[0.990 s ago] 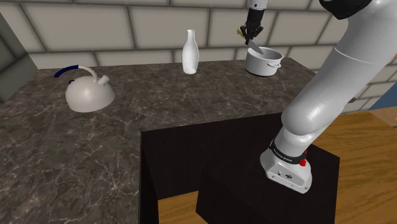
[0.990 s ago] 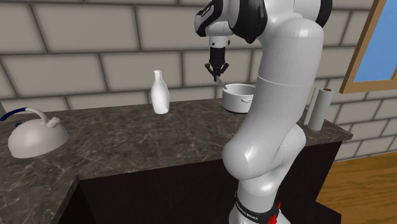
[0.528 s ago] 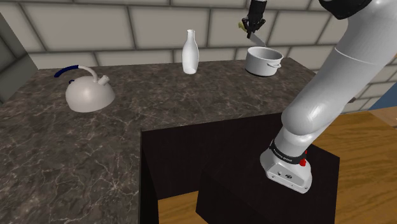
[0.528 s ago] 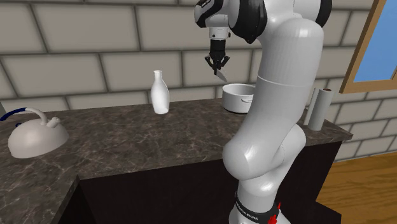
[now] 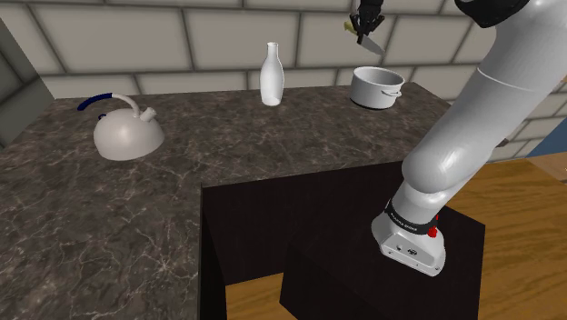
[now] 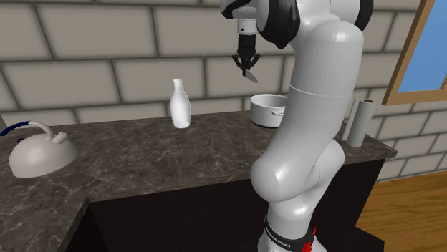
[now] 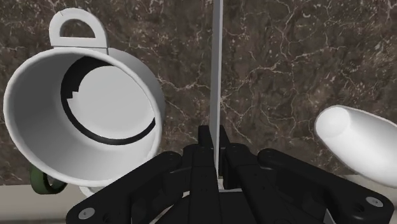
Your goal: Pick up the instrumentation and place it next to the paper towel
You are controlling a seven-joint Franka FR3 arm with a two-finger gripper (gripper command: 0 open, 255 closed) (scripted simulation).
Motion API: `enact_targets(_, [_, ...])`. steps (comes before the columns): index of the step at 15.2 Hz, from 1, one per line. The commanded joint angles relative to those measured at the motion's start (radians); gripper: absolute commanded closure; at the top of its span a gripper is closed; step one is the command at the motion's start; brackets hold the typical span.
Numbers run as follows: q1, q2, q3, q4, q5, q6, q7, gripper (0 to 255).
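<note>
Your gripper [image 6: 247, 61] is clamped on the thin bladed tool [image 7: 217, 76] and has risen over the last second, now well above the white pot [image 5: 376, 87]. The pick looks done; next, carry it toward the paper towel [image 6: 363, 120] at the second exterior view's right.

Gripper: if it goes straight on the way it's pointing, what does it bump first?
Likely the dark counter, between the white pot and the white bottle, with the knife in the gripper touching first. Depth is unclear.
</note>
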Motion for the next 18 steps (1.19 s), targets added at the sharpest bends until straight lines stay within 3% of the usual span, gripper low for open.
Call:
enact_targets(1, [-0.011, -0.039, -0.010, -0.035, -0.015, -0.001, -0.019, 255])
enact_targets(9, [-0.077, -0.220, -0.073, -0.204, -0.095, 0.006, -0.130, 255])
enact_targets(18, [-0.162, -0.362, -0.168, -0.298, -0.184, -0.015, -0.286, 255])
